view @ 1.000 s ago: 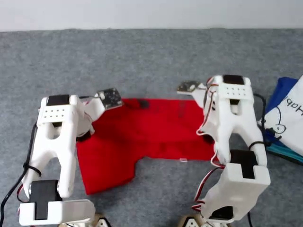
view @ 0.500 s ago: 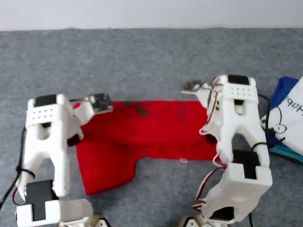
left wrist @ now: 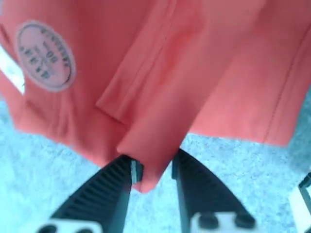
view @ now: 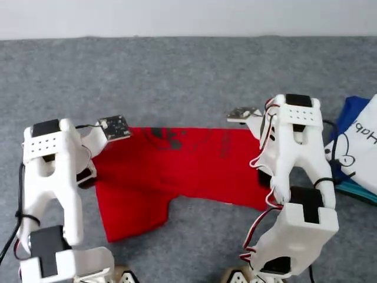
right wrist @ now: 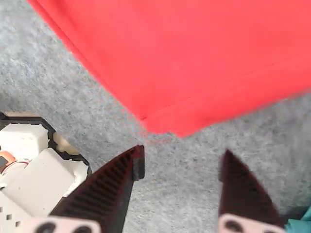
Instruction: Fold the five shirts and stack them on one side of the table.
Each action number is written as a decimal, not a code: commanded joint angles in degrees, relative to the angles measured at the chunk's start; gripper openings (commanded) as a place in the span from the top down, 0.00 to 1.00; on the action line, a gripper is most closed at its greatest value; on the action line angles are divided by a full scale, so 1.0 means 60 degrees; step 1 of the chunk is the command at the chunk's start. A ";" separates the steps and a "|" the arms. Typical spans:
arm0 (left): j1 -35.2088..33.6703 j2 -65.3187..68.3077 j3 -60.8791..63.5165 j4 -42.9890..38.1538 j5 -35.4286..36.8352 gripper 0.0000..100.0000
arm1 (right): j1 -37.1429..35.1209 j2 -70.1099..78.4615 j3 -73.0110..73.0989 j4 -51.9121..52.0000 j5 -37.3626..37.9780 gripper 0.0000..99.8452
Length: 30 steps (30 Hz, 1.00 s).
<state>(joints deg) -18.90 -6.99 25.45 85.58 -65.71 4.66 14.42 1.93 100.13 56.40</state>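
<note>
– Left tool (left wrist: 153,167) is clenched on a fold of the red shirt (view: 177,165). The right tool (right wrist: 183,158) hangs released just beside the shirt's 3 o'clock edge, nothing in it.
– Where's the shirt?
– Spread in the middle of the worktop (view: 177,76), one part reaching toward 7 o'clock. A pile (view: 359,147) of other shirts sits at the worktop's 3 o'clock edge.
– How will it handle?
– Light and limp, I'd judge. It will sag and drag, so pinch hems or corners.
– Which view helps?
– From above you get the whole outline, but the arms cover the grips. The left wrist view gives cloth between the jaws, and a round label (left wrist: 44,56).
</note>
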 commanded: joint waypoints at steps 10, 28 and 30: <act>-0.0088 -0.2462 0.0227 0.0571 -0.0059 0.91 | -0.0418 -0.0857 -0.0733 -0.0300 -0.0278 0.80; -0.0147 -0.5905 0.0945 0.0586 0.5553 0.99 | -0.1077 0.0828 -0.0733 -0.4799 -0.4645 0.91; -0.0147 -0.6212 0.0945 0.0586 0.6183 0.99 | -0.1092 0.0960 -0.0733 -0.5150 -0.4923 0.91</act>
<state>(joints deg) -19.52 -40.66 31.34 88.84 -35.12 -1.41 20.31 -0.18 71.91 29.23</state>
